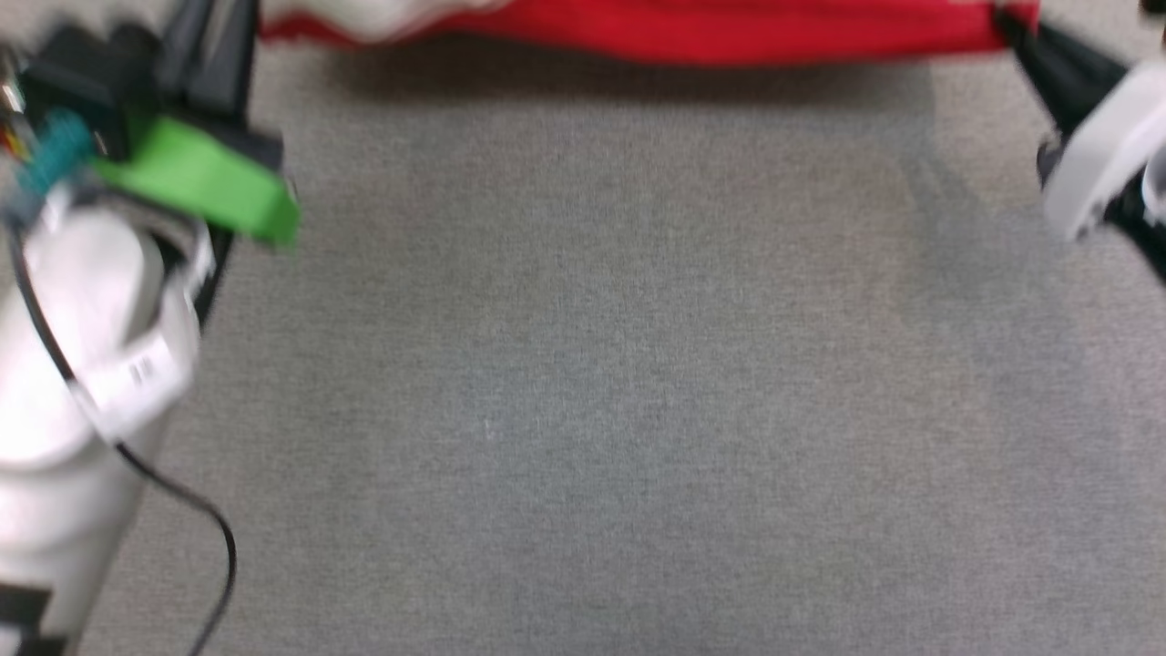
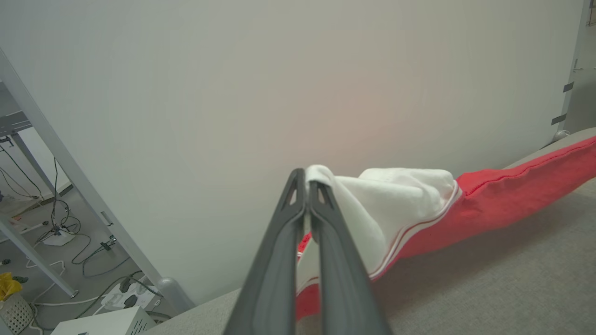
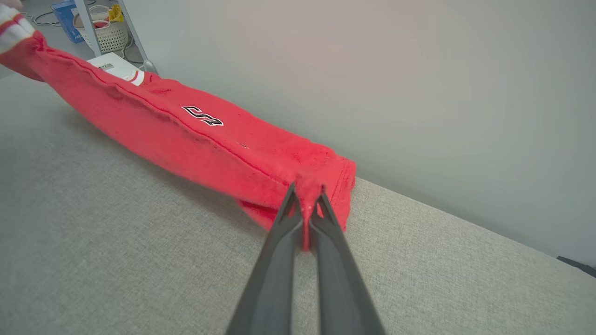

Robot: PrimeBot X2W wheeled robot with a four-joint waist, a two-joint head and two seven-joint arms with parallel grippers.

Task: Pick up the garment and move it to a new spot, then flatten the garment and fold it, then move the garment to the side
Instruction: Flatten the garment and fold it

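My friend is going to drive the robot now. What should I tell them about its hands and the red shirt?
Left gripper: shut, pinching the garment at its white sleeve.
Right gripper: shut, pinching the red corner at the other end.
Garment: stretched between the two grippers, held well above the grey table top, near the far edge by the wall. It is bunched long and narrow, not flat.
Done: garment picked up.
Left: lay it down, flatten it, fold it, then move it to the side.
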